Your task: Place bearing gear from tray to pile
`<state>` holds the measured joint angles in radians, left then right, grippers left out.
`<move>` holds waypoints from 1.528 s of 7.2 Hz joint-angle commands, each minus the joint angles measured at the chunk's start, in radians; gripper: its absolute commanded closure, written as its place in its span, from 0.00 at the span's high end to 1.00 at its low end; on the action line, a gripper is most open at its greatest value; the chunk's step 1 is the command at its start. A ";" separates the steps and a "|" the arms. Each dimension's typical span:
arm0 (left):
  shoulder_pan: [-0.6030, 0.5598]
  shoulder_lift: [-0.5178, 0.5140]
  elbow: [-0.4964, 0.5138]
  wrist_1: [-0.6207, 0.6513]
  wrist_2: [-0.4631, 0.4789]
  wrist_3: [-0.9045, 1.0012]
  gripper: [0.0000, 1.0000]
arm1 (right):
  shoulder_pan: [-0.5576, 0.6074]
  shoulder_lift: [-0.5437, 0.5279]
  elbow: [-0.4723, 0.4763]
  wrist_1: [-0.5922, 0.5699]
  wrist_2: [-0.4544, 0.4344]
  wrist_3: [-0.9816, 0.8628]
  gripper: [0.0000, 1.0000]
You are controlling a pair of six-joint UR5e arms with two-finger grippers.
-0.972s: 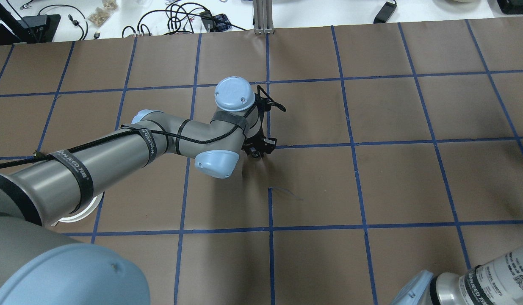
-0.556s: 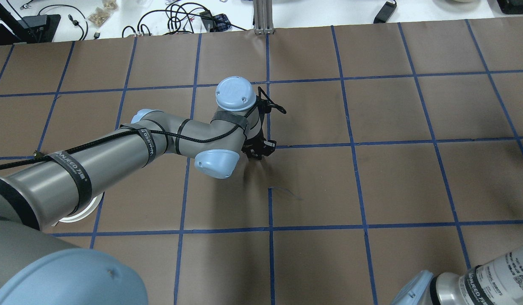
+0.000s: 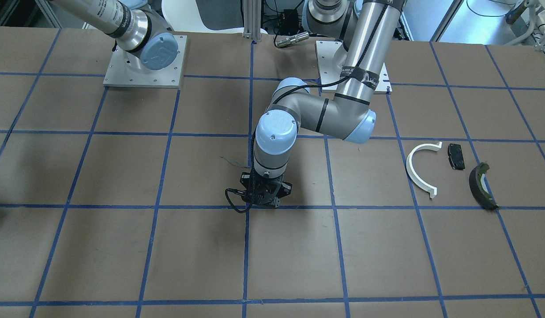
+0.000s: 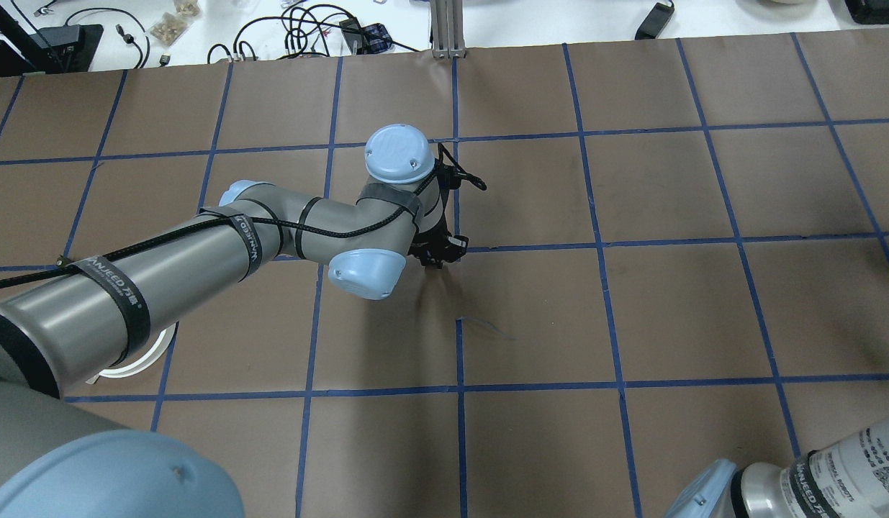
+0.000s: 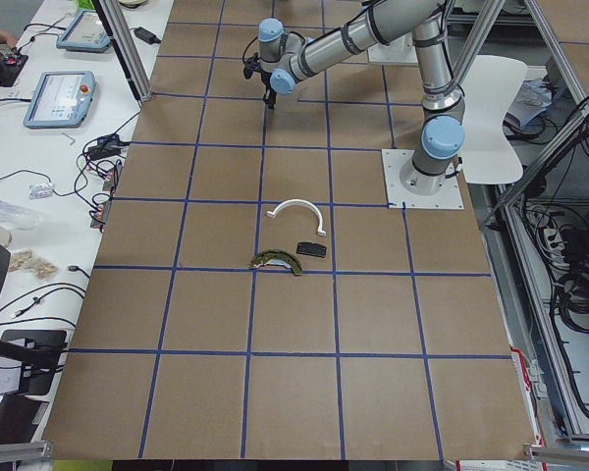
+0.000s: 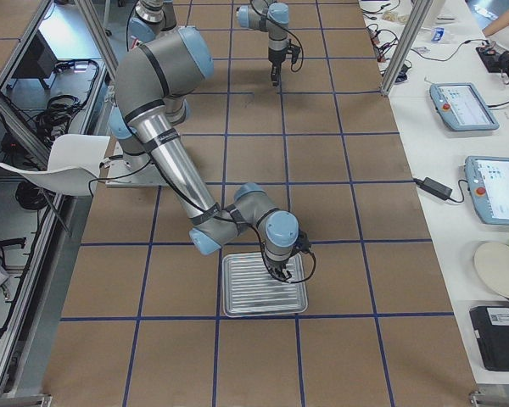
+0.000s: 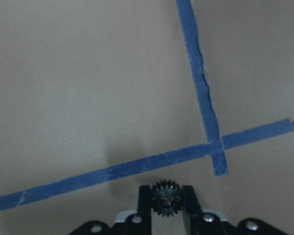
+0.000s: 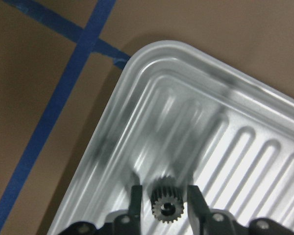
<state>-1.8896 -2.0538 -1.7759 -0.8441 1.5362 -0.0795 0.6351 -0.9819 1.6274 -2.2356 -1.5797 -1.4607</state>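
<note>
The left gripper (image 7: 166,191) is pinched tight on a little gear (image 7: 166,198) above the table (image 7: 88,73), well apart from the pile (image 3: 456,157). The right gripper (image 8: 164,191) sits slightly open around a second gear (image 8: 166,205) in the tray (image 8: 264,147). Gears seem hard, light, slippery; squeeze the toothy sides.

Counted across the table: two gears, one small dark toothed metal gear (image 7: 166,198) and a second such gear (image 8: 166,199). One ribbed silver metal tray (image 6: 237,297). One white half-ring arc (image 3: 410,167), one small flat black pad (image 3: 456,156), one dark olive curved shoe (image 3: 475,183). Two grey robot arms, left arm (image 3: 358,53) and right arm (image 3: 109,15).
</note>
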 commanded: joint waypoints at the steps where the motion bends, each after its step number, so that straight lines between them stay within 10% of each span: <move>1: 0.061 0.046 0.105 -0.198 0.124 0.033 0.00 | 0.000 0.000 0.002 0.001 0.000 0.000 0.40; 4: 0.319 0.121 0.187 -0.363 0.145 0.259 0.00 | 0.000 -0.004 -0.001 0.001 -0.006 0.003 0.15; 8: 0.702 0.155 0.084 -0.345 0.136 0.620 0.00 | 0.018 -0.134 -0.008 0.109 0.010 0.137 0.14; 11: 0.906 0.172 -0.009 -0.311 0.113 0.803 0.00 | 0.240 -0.309 -0.003 0.270 0.023 0.458 0.15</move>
<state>-1.0544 -1.8852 -1.7452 -1.1623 1.6643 0.6713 0.7755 -1.2189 1.6234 -2.0294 -1.5600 -1.1480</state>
